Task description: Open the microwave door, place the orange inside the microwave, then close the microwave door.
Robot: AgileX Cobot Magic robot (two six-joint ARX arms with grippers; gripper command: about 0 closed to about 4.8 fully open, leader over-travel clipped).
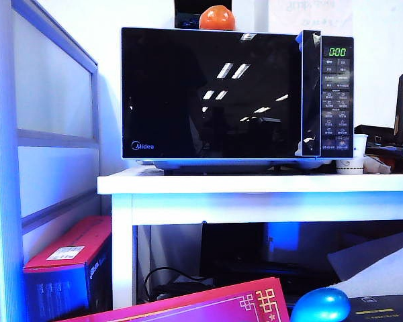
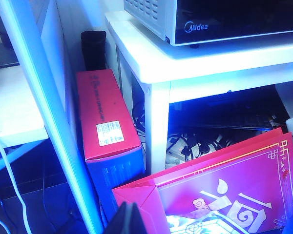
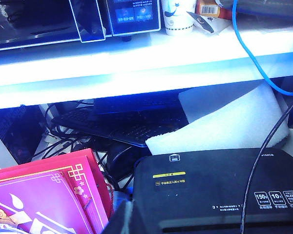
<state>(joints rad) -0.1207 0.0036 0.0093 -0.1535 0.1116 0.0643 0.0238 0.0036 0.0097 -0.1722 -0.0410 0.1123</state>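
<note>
Glossy black microwave door (image 1: 211,94), bright orange (image 1: 217,18), white table (image 1: 255,182), blue ball (image 1: 320,306)

White table (image 1: 255,184) as landmark: paper cup (image 1: 351,161) on top at its right end. Red-and-blue box (image 1: 70,265) on the floor left of its leg. Black keyboard (image 3: 117,127) and tangled cables (image 2: 190,146) underneath. In front, low: magenta gift bag (image 1: 215,305), blue ball (image 1: 320,306), black device (image 3: 215,187), white foam block (image 3: 224,122).

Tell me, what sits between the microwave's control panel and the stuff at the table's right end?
A white paper cup stands there on the white table, beside the microwave door side's control panel; the exterior view shows it.
</note>
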